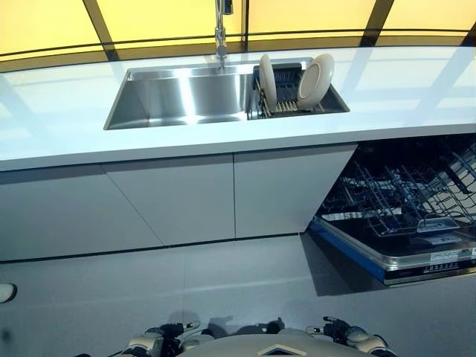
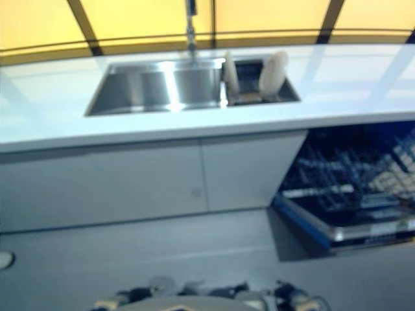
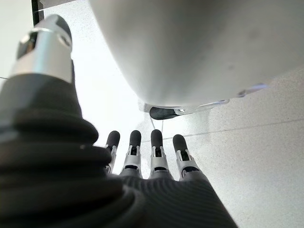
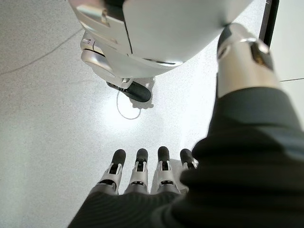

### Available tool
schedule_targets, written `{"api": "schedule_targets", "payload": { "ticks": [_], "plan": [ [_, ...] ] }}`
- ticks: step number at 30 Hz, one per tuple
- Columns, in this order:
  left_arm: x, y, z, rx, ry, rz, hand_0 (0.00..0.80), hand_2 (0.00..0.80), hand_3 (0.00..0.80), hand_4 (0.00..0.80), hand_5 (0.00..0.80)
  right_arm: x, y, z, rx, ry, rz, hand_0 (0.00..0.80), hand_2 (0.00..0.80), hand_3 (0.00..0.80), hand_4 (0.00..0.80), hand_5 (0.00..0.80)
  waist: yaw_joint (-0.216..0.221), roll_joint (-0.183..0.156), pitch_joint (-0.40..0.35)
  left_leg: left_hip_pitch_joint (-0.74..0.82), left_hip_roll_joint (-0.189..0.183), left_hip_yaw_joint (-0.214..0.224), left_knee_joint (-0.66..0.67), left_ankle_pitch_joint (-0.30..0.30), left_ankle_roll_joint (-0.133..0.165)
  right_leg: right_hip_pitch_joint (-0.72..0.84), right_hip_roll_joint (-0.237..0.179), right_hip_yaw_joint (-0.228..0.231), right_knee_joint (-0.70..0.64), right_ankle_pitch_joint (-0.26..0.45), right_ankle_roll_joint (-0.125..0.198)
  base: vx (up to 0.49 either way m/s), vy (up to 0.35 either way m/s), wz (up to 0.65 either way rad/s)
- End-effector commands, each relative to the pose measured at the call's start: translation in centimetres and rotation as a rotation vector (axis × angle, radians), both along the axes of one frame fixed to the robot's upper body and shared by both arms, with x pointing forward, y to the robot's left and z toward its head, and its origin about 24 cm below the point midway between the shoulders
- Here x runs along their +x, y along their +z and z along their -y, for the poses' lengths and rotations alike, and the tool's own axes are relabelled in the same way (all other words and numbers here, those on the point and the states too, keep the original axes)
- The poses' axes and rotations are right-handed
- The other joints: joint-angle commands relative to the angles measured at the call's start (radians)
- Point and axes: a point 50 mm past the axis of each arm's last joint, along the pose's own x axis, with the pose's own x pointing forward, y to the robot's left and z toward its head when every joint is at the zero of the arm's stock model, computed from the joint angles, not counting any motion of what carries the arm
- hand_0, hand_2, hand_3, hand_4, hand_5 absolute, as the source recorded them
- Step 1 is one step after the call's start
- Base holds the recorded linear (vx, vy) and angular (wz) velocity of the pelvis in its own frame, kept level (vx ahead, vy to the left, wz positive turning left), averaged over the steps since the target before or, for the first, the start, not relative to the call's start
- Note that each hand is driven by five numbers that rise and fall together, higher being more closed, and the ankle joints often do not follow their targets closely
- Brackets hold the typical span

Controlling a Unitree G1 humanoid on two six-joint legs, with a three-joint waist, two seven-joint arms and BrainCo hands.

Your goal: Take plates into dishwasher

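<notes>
Plates: two pale plates [image 1: 316, 80] stood on edge in a dark rack [image 1: 286, 93] in the right part of the sink [image 1: 186, 95], tilted, apart from each other.
Counter: a white worktop [image 1: 67, 111] ran across the far side, a tap [image 1: 221, 30] behind the sink.
Dishwasher: it was open at the right, below the worktop, its wire rack [image 1: 405, 197] drawn out over the lowered door [image 1: 387, 260].
Left hand [image 3: 152, 166]: fingers straight, holding nothing, above the floor [image 3: 256, 156].
Right hand [image 4: 142, 180]: fingers straight, holding nothing, above the floor.
</notes>
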Motion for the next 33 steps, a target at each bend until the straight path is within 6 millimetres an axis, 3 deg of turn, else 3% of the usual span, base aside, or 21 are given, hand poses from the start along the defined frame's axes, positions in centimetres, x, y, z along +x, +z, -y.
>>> {"api": "schedule_targets", "payload": {
  "ticks": [1, 11, 15, 17, 18, 20, 22, 25, 26, 28, 31, 33],
  "plan": [
    [1.4, 0.3, -0.7, 0.026, -0.016, 0.020, 0.000, 0.000, 0.000, 0.000, 0.000, 1.8, 0.1, -1.3, 0.044, 0.041, 0.031, 0.000, 0.000, 0.000, 0.000, 0.000, -0.012, -0.036, 0.039, 0.002, -0.063, 0.012, 0.011, -0.022, 0.077, -0.010, 0.003, 0.028, 0.072, -0.038, 0.017, 0.028, -0.056, 0.00],
    [2.1, 0.5, -0.7, 0.036, 0.009, 0.062, 0.000, 0.000, 0.000, 0.000, 0.000, 2.3, 0.2, -1.2, 0.035, 0.045, 0.040, 0.000, 0.000, 0.000, 0.000, 0.000, -0.019, -0.047, 0.072, -0.028, -0.054, -0.032, 0.138, -0.062, 0.086, -0.036, 0.023, 0.051, 0.179, -0.097, -0.029, 0.048, -0.070, 0.01],
    [2.7, 0.6, -0.8, 0.037, 0.125, 0.110, 0.000, 0.000, 0.000, 0.000, 0.000, 3.1, 0.5, -1.0, 0.051, 0.059, 0.060, 0.000, 0.000, 0.000, 0.000, 0.000, -0.009, -0.079, 0.103, -0.122, -0.066, -0.056, 0.388, -0.104, 0.099, -0.067, 0.012, 0.065, 0.243, -0.126, -0.068, 0.030, -0.110, 0.07],
    [2.5, 0.6, -1.1, 0.038, 0.190, 0.120, 0.000, 0.000, 0.000, 0.000, 0.000, 3.3, 0.6, -1.0, 0.060, 0.079, 0.072, 0.000, 0.000, 0.000, 0.000, 0.000, 0.001, -0.092, 0.125, -0.232, -0.072, -0.026, 0.559, -0.059, 0.100, -0.068, 0.011, 0.073, 0.263, -0.134, -0.090, 0.087, -0.132, 0.05],
    [2.4, 0.6, -1.2, 0.040, 0.208, 0.120, 0.000, 0.000, 0.000, 0.000, 0.000, 3.2, 0.6, -0.9, 0.059, 0.085, 0.073, 0.000, 0.000, 0.000, 0.000, 0.000, 0.012, -0.090, 0.138, -0.283, -0.089, -0.021, 0.579, -0.041, 0.102, -0.058, 0.019, 0.091, 0.266, -0.135, -0.090, 0.181, -0.057, 0.02],
    [2.0, 0.5, -1.3, 0.042, 0.242, 0.115, 0.000, 0.000, 0.000, 0.000, 0.000, 3.1, 0.6, -0.8, 0.053, 0.086, 0.074, 0.000, 0.000, 0.000, 0.000, 0.000, 0.038, -0.064, 0.158, -0.340, -0.081, -0.004, 0.475, 0.028, 0.084, -0.022, 0.059, 0.133, 0.261, -0.156, -0.083, 0.294, 0.032, -0.22],
    [1.5, 0.4, -1.5, 0.036, 0.274, 0.096, 0.000, 0.000, 0.000, 0.000, 0.000, 2.8, 0.5, -0.6, 0.053, 0.094, 0.060, 0.000, 0.000, 0.000, 0.000, 0.000, 0.059, -0.027, 0.160, -0.347, -0.007, 0.008, 0.252, 0.156, 0.029, 0.037, 0.097, 0.160, 0.240, -0.185, -0.072, 0.505, 0.134, -0.40],
    [0.3, 0.1, -1.3, 0.043, 0.291, 0.053, 0.000, 0.000, 0.000, 0.000, 0.000, 1.8, 0.4, 0.0, 0.044, 0.075, 0.026, 0.000, 0.000, 0.000, 0.000, 0.000, 0.103, -0.022, 0.143, -0.385, 0.038, -0.031, 0.057, 0.277, -0.021, 0.161, 0.077, 0.215, 0.181, -0.209, -0.049, 0.567, 0.146, -0.35],
    [-0.1, 0.1, -1.2, 0.046, 0.303, 0.045, 0.000, 0.000, 0.000, 0.000, 0.000, 1.5, 0.4, 0.3, 0.036, 0.069, 0.015, 0.000, 0.000, 0.000, 0.000, 0.000, 0.107, -0.020, 0.136, -0.389, 0.050, -0.023, 0.062, 0.280, -0.023, 0.180, 0.066, 0.213, 0.176, -0.223, -0.044, 0.428, 0.168, -0.20],
    [-0.4, 0.0, -1.2, 0.050, 0.315, 0.036, 0.000, 0.000, 0.000, 0.000, 0.000, 1.0, 0.2, 0.5, 0.016, 0.061, -0.008, 0.000, 0.000, 0.000, 0.000, 0.000, 0.107, -0.018, 0.114, -0.372, 0.048, -0.003, 0.084, 0.230, -0.011, 0.197, 0.031, 0.200, 0.185, -0.247, -0.030, 0.397, 0.186, -0.11],
    [-0.5, 0.0, -1.4, 0.064, 0.286, 0.033, 0.000, 0.000, 0.000, 0.000, 0.000, 0.6, -0.1, -0.3, 0.036, 0.016, -0.003, 0.000, 0.000, 0.000, 0.000, 0.000, 0.121, -0.030, 0.081, -0.348, 0.014, -0.005, 0.114, 0.179, 0.016, 0.236, -0.025, 0.165, 0.200, -0.256, 0.008, 0.370, 0.131, -0.08],
    [-0.2, 0.1, -1.8, 0.085, 0.244, 0.044, 0.000, 0.000, 0.000, 0.000, 0.000, 0.7, -0.2, -0.9, 0.060, 0.021, 0.013, 0.000, 0.000, 0.000, 0.000, 0.000, 0.119, -0.040, 0.063, -0.322, -0.003, 0.012, 0.104, 0.160, 0.033, 0.229, -0.051, 0.136, 0.216, -0.218, 0.030, 0.247, 0.094, -0.09]
  ]
}}
